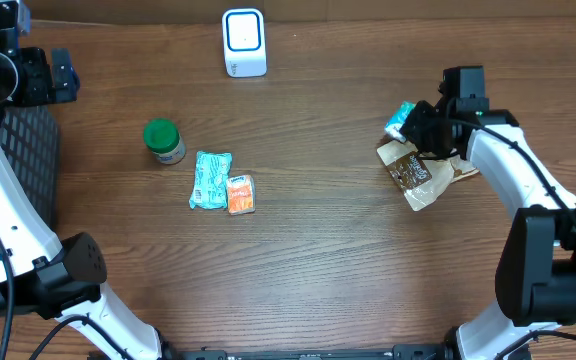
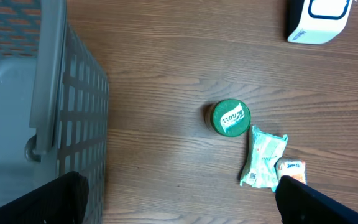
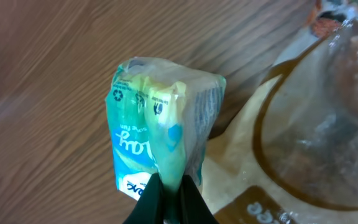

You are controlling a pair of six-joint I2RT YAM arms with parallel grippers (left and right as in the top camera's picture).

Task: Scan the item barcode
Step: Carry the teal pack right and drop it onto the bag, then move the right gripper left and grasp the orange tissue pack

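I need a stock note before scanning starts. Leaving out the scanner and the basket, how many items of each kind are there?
Teal packets: 2 (loose teal packet; held teal packet, pinched by the right gripper)
Orange packet: 1
Green-lidded jar: 1
Brown and clear bag: 1
Total: 5

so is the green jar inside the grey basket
No, the green jar stands on the wooden table, apart from the grey basket.
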